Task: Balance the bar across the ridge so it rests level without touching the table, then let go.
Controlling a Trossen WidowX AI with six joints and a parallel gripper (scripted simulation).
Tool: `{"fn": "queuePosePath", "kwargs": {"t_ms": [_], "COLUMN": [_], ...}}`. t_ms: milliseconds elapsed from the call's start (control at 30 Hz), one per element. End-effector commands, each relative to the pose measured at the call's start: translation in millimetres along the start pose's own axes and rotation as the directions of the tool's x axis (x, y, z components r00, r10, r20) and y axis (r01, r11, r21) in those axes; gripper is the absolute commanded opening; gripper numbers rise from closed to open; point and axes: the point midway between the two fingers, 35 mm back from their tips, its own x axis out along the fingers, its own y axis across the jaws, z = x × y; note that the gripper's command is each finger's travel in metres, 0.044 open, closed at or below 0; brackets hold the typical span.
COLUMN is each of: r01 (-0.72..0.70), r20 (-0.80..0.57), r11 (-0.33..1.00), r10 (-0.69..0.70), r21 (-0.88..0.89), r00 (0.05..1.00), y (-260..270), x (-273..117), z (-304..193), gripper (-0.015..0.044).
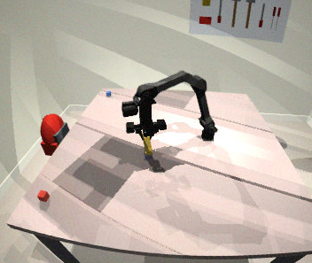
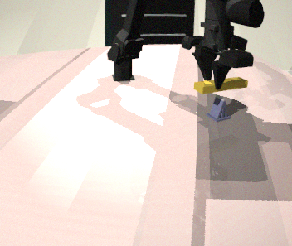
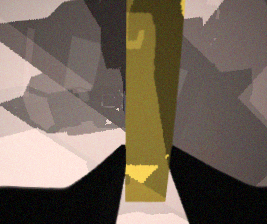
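A yellow bar [image 1: 148, 146] [image 2: 236, 84] [image 3: 140, 90] is held between the fingers of my gripper [image 1: 144, 135] [image 2: 213, 84] [image 3: 146, 150], which is shut on it. The bar looks close to level in the exterior view. A small blue-grey ridge [image 1: 148, 157] [image 2: 218, 112] stands on the table [image 1: 229, 212] [image 2: 85, 214]. The bar hangs above the ridge, with a visible gap between them in the exterior view. In the top view the bar's near end overlaps the top of the ridge. In the wrist view the bar hides nearly all of the ridge.
A red cube [image 1: 42, 196] lies near the table's front left corner and a blue cube [image 1: 108, 94] near the back left corner. A red rounded object [image 1: 52, 129] shows beyond the left edge. A black drawer cabinet [image 2: 164, 24] stands behind the table.
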Motion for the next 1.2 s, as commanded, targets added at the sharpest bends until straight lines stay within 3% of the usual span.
{"fn": "queuePosePath", "kwargs": {"t_ms": [0, 1167], "r01": [-0.003, -0.003], "r20": [0.004, 0.004], "r11": [1.0, 1.0], "r10": [0.003, 0.003], "r21": [-0.003, -0.003], "r00": [1.0, 1.0], "y": [0.7, 1.0], "x": [8.2, 17.3], "z": [0.2, 0.0], "gripper": [0.0, 0.0]}}
